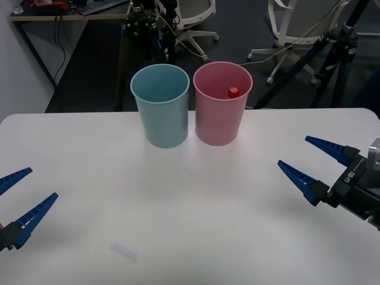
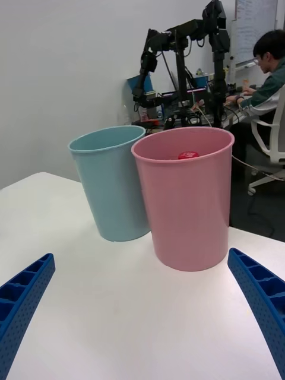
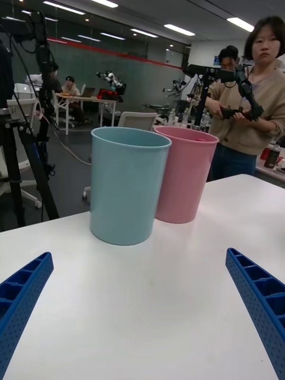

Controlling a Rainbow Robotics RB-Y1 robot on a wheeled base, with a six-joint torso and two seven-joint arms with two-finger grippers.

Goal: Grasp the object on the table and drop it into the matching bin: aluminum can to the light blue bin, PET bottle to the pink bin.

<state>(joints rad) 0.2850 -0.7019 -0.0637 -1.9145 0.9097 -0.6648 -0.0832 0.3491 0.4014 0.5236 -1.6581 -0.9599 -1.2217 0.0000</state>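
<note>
The task looks done: the small clear plastic bottle's red cap (image 1: pixel 233 92) peeks from inside the tall pink plastic bin (image 1: pixel 221 122), and the right gripper (image 1: pixel 314 162) and left gripper (image 1: pixel 22 195) hover spread and empty over the white table (image 1: pixel 196 214).

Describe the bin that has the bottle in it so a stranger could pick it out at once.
On the white table, two tall tapered bins stand side by side at the far edge. Take the pink bin, on the robot's right of the light blue bin. A red cap shows inside its rim, unlike its neighbour.
</note>
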